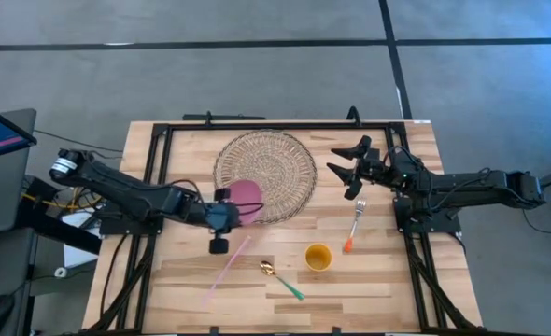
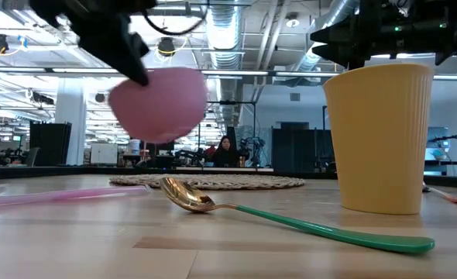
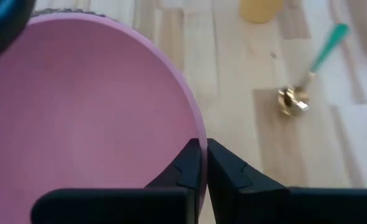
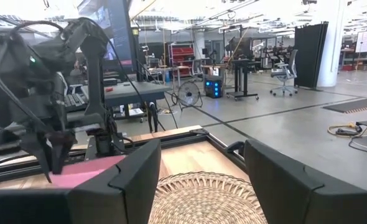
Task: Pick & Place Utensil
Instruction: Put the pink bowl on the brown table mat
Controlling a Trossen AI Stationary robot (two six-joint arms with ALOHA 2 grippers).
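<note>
My left gripper (image 1: 231, 211) is shut on a pink bowl (image 1: 247, 199) at the near left edge of a round woven placemat (image 1: 266, 174); the low view shows the bowl (image 2: 159, 103) lifted above the table. My right gripper (image 1: 347, 170) is open and empty, above the table just right of the placemat. A fork with an orange handle (image 1: 354, 227), a yellow cup (image 1: 318, 256), a gold spoon with a green handle (image 1: 280, 278) and a pink straw (image 1: 229, 263) lie on the table. My left gripper pinches the pink bowl's rim (image 3: 200, 140), one finger inside the bowl and one outside. The fingers come from the table's left side. The bowl is lifted clear of the table and tilted.
A black frame (image 1: 257, 124) runs round the table's far and side edges. Bare wood lies at the near left of the table.
</note>
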